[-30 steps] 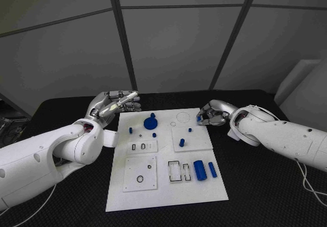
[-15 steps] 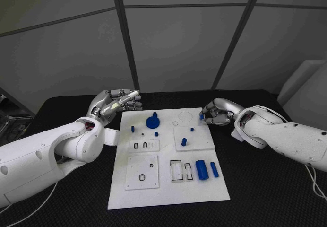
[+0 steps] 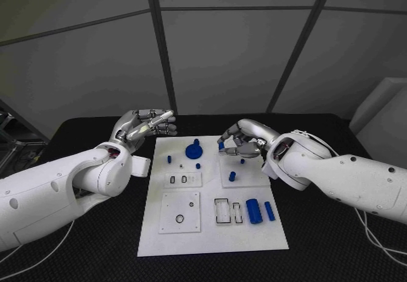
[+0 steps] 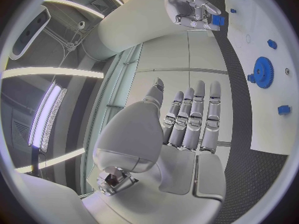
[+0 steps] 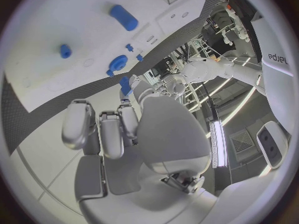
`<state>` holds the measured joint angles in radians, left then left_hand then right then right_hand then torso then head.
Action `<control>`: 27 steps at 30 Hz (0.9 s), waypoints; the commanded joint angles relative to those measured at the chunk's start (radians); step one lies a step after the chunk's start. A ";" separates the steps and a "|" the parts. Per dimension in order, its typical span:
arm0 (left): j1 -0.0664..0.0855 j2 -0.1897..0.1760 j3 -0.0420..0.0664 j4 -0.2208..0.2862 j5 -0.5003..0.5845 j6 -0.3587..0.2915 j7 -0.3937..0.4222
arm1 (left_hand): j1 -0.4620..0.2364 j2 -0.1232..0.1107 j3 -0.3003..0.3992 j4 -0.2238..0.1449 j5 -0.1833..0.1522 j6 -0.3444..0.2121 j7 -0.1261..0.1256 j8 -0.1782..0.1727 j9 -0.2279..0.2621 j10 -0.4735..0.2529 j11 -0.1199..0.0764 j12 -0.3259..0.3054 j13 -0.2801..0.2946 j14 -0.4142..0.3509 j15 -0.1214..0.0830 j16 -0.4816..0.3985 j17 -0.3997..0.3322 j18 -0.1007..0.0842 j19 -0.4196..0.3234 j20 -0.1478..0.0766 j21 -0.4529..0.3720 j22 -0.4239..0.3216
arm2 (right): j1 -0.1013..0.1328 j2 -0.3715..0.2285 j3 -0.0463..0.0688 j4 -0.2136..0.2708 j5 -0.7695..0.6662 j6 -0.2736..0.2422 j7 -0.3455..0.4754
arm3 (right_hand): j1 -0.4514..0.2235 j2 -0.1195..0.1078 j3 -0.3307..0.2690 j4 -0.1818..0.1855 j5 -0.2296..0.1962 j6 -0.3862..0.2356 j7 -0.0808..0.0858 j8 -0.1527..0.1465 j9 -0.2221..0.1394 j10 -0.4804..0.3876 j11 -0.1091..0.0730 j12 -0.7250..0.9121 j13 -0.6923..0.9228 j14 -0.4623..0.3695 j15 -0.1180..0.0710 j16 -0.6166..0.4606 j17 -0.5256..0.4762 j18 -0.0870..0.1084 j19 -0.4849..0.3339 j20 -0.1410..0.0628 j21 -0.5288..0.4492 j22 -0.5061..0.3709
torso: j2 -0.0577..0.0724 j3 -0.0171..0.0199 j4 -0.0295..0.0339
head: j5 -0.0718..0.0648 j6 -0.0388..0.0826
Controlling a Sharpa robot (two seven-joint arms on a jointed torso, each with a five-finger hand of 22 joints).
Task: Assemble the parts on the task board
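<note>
A small blue plastic part [image 4: 216,20] is pinched at the fingertips of the right silver hand [image 3: 240,140], the other fingers being curled round it, so that the piece can be carried with its lower end free for seating. The hand is held above the far part of the white rectangular task board [image 3: 212,235], to the right of the blue toothed gear [image 3: 194,151]. It is judged to be on the way to a seat in the board's far half; which seat is meant cannot be told.

The left silver hand [image 3: 146,125] is kept off the board, just past its far left corner, with nothing in it. In the left wrist view its fingers [image 4: 194,115] are laid straight, side by side; it is presumably parked there so the work area stays unobstructed.

On the board, the gear lies flat. Near it are a short blue peg [image 3: 169,158] towards the left hand, a small blue stub [image 3: 197,166] on the near side, and an upright blue pin [image 3: 232,175] on a raised white square plate. Further towards the near edge, a thick blue cylinder [image 3: 253,210] and a thinner blue rod [image 3: 269,211] are laid side by side next to two black-rimmed rectangular slots [image 3: 220,211], apparently awaiting insertion. The whole is carried on the black bench [image 3: 339,247].
</note>
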<state>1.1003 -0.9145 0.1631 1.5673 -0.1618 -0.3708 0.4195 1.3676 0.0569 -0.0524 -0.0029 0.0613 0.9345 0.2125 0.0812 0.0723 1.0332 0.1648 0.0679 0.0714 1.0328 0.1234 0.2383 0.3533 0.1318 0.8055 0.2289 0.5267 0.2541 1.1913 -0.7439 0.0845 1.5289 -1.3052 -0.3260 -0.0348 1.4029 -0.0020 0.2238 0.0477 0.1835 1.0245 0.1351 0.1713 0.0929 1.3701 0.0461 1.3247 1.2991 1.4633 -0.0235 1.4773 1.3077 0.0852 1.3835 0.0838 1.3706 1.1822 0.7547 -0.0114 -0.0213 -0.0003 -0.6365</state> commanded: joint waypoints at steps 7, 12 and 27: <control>0.003 0.017 0.001 -0.036 -0.005 0.006 0.005 | -0.001 0.007 -0.003 0.000 -0.001 -0.001 0.004 -0.006 0.001 -0.005 0.004 0.002 0.001 -0.006 -0.001 -0.006 -0.001 0.050 -0.005 0.003 -0.006 -0.001 | 0.001 0.107 -0.013 0.011 -0.071 -0.008 -0.072 | -0.008 0.006 0.006 0.001 0.002 0.014 -0.009 0.008 0.005 -0.004 -0.004 -0.003 -0.001 0.075 -0.007 0.006 0.109 -0.009 0.005 -0.006 0.006 0.002 | -0.009 -0.0055 0.0094 | 0.013 -0.011; 0.004 0.023 0.001 -0.060 -0.005 0.010 0.002 | -0.001 0.007 -0.003 0.000 -0.001 0.000 0.003 -0.005 0.002 -0.004 0.004 0.002 0.001 -0.005 -0.001 -0.007 -0.001 0.050 -0.005 0.003 -0.006 -0.002 | -0.007 0.156 -0.037 -0.007 -0.095 -0.004 -0.091 | -0.009 0.003 0.005 0.001 0.004 0.015 -0.009 0.008 0.005 -0.004 -0.004 -0.003 -0.001 0.075 -0.007 0.006 0.109 -0.009 0.005 -0.006 0.006 0.003 | -0.010 -0.0053 0.0095 | 0.022 -0.008; 0.004 0.027 0.001 -0.067 -0.005 0.018 -0.001 | -0.001 0.007 -0.003 0.000 -0.001 0.000 0.003 -0.005 0.002 -0.004 0.004 0.002 0.001 -0.005 -0.001 -0.007 -0.001 0.050 -0.005 0.003 -0.006 -0.002 | -0.074 0.226 -0.051 -0.054 -0.198 0.002 -0.148 | -0.019 -0.007 0.003 0.002 0.021 0.017 -0.011 0.011 0.007 -0.008 -0.006 -0.008 -0.006 0.074 -0.009 0.003 0.106 -0.009 0.006 -0.008 0.006 0.003 | -0.007 -0.0041 0.0094 | 0.031 -0.015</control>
<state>1.1018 -0.8888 0.1632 1.4997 -0.1619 -0.3678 0.4175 1.3675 0.0569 -0.0524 -0.0029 0.0613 0.9345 0.2125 0.0812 0.0722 1.0332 0.1648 0.0679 0.0714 1.0328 0.1234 0.2383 0.3534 0.1319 0.8055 0.2289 0.5267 0.2535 1.1169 -0.5202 0.0325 1.4768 -1.4579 -0.3248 -0.1535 1.3913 -0.0074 0.2255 0.0498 0.1978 1.0234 0.1339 0.1782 0.0929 1.3665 0.0426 1.3201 1.2942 1.4670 -0.0271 1.4773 1.3074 0.0852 1.3870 0.0802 1.3706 1.1841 0.7464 -0.0161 -0.0109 0.0297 -0.6513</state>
